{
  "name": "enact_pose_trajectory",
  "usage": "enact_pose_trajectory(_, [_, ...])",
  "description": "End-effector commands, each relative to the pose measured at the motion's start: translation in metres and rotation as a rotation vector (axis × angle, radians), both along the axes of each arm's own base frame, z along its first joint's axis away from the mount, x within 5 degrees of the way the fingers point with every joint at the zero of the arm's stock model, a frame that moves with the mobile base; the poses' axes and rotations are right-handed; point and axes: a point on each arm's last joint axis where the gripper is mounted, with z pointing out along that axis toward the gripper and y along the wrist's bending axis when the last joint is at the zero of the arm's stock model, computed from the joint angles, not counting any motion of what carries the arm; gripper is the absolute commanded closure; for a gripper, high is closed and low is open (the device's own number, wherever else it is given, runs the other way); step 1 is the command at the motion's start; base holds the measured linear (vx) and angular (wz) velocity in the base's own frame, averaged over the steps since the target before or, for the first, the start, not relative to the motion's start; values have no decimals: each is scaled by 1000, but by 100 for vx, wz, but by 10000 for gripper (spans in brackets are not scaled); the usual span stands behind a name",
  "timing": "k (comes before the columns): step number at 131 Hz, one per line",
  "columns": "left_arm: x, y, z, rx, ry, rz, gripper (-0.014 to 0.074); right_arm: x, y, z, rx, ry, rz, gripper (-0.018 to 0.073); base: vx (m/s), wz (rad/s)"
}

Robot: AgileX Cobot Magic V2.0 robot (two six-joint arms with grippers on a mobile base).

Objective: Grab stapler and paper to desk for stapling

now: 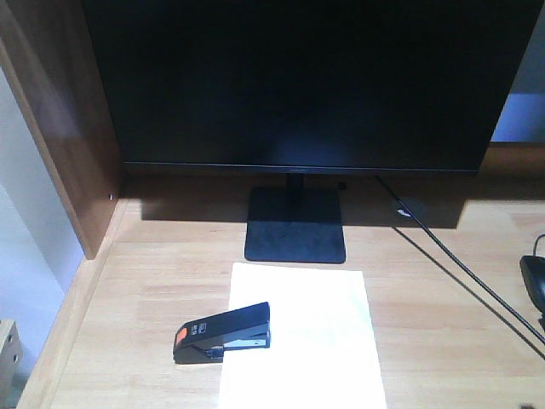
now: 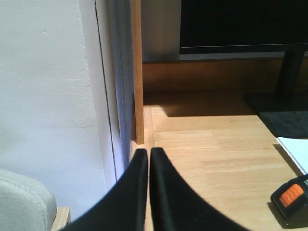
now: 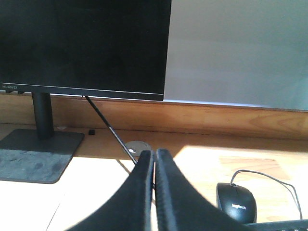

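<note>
Although the small black wedge-shaped stapler with its orange rear patch is seen in the front-facing view lying on the light natural-wood desk, only its front end overlaps the left edge of the plain white rectangular sheet of paper; the rear rests on bare wood. If the stapler is pressed from this position, the sheet could be dragged or skewed, since nothing is seen holding it down. A large black monitor on a flat dark stand is set just behind the paper, and a thin black cable runs across the desk to the right, where it could be snagged by an arm

From the left wrist view, the left pincer is seen drawn narrow, tips nearly touching, with nothing held, near the dark brown side panel; a sideways reach could strike that panel. The orange end of the stapler is glimpsed at lower right, apart from the pincer

From the right wrist view, the right pincer is likewise pressed almost together and empty. A black computer mouse lies just beside it and could be knocked; the stapler is not visible there, but part of the paper is
</note>
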Motion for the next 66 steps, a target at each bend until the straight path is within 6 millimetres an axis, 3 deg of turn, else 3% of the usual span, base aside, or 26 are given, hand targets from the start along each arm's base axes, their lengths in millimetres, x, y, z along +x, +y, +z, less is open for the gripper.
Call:
enact_pose_trajectory(1, [0,0,4,-20,-76,4,603,-1,0,6,-18,-84,2,569,0,0])
enact_pose_trajectory(66, [0,0,4,-20,-76,4,603,-1,0,6,-15,-84,2,569,0,0])
